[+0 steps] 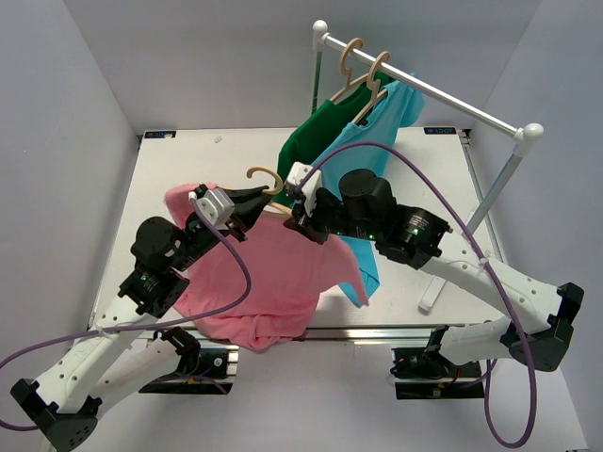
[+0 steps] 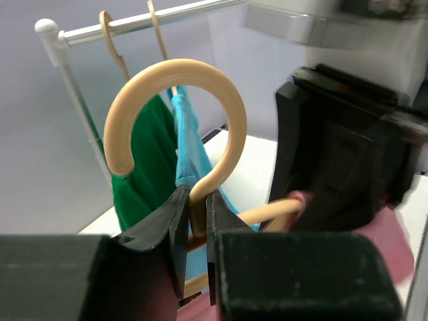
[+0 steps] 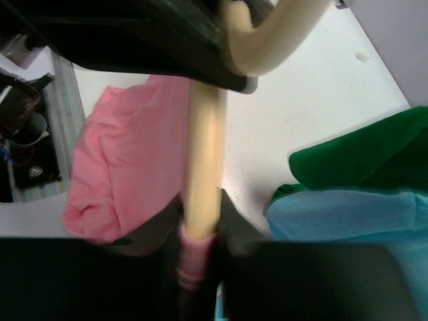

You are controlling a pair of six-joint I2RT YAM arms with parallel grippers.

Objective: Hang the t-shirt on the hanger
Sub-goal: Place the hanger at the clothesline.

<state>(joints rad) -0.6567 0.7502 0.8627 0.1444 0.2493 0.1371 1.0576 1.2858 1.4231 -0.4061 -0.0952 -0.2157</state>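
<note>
Hanger held at two places: left fingers (image 2: pixel 179 224) pinch the neck of the hanger (image 2: pixel 175 69), hook upright above them. The right fingers (image 3: pixel 160 231) are closed on one hanger arm where pink cloth wraps it. From there the t-shirt (image 1: pixel 273 273) drapes down over the worktop (image 1: pixel 236 155) to its near edge. Behind: rail (image 1: pixel 424 89) carrying green shirt (image 1: pixel 316 132) and blue shirt (image 1: pixel 382 118), the blue hem just beside the right fingers.

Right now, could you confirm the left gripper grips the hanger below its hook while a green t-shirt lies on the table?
The t-shirt on the table is pink, not green, as the top view shows; the left gripper does grip the hanger.
</note>
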